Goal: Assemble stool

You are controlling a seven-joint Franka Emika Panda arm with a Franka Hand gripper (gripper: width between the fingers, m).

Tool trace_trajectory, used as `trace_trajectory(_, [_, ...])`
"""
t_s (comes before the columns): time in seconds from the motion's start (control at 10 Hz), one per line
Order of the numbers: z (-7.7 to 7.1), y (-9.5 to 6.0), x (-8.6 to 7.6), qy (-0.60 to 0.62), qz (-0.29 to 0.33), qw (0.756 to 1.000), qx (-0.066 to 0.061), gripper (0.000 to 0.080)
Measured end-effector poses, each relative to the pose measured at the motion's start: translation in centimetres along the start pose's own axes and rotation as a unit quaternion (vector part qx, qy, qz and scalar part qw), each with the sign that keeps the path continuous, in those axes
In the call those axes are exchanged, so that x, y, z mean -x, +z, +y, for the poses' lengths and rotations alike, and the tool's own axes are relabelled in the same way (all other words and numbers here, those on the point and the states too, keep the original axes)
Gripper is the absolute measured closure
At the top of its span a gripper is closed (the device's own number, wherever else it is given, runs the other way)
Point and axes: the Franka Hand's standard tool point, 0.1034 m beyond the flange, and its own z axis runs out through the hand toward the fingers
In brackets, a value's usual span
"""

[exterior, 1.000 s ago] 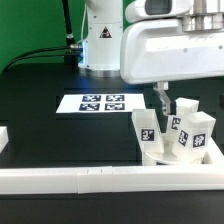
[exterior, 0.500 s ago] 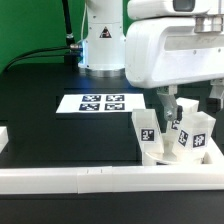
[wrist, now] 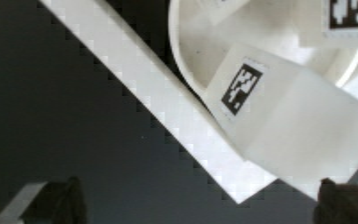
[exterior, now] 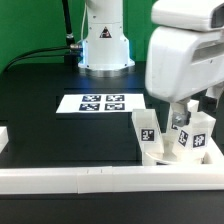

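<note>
The round white stool seat (exterior: 160,153) lies against the front rail at the exterior view's right. Three white tagged leg blocks stand in it: one toward the left (exterior: 146,128), one toward the right (exterior: 193,135) and one behind (exterior: 178,121). My gripper (exterior: 184,108) hangs just above the two blocks on the right, and its white body hides part of them. In the wrist view the gripper (wrist: 202,205) is open, both dark fingertips (wrist: 59,200) are wide apart and nothing is between them. A tagged leg block (wrist: 274,95) and the seat's rim (wrist: 211,30) lie below it.
The marker board (exterior: 102,103) lies flat on the black table behind the stool. A long white rail (exterior: 90,180) runs along the front, with a short piece (exterior: 4,138) at the left edge. The rail also shows in the wrist view (wrist: 131,75). The arm's base (exterior: 103,40) stands at the back.
My gripper has turned and still hangs over the right-hand leg blocks. The stool parts have not moved.
</note>
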Motion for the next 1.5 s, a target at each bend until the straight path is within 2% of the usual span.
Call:
trace_trajectory(0.4, [0.4,0.1,0.4,0.001,-0.002,1.000,0.000,0.0150])
trace_trajectory(0.6, [-0.6,0.4,0.6,-0.028,-0.051,0.998,-0.026,0.0150])
trace_trajectory(0.7, [-0.8,0.2,0.1,-0.034,-0.062,0.997,-0.032,0.0150])
trace_trajectory(0.8, [-1.1,0.1,-0.1,-0.038,-0.061,0.997,-0.032,0.0150])
trace_trajectory(0.9, [-0.5,-0.3,-0.2,-0.031,-0.046,0.998,-0.022,0.0150])
trace_trajectory(1.0, [-0.4,-0.4,0.2,-0.027,-0.049,0.998,-0.020,0.0150])
trace_trajectory(1.3, [-0.8,0.3,0.4,-0.028,-0.048,0.998,-0.022,0.0150])
trace_trajectory(1.5, [-1.7,1.3,1.3,-0.025,-0.058,0.997,-0.032,0.0150])
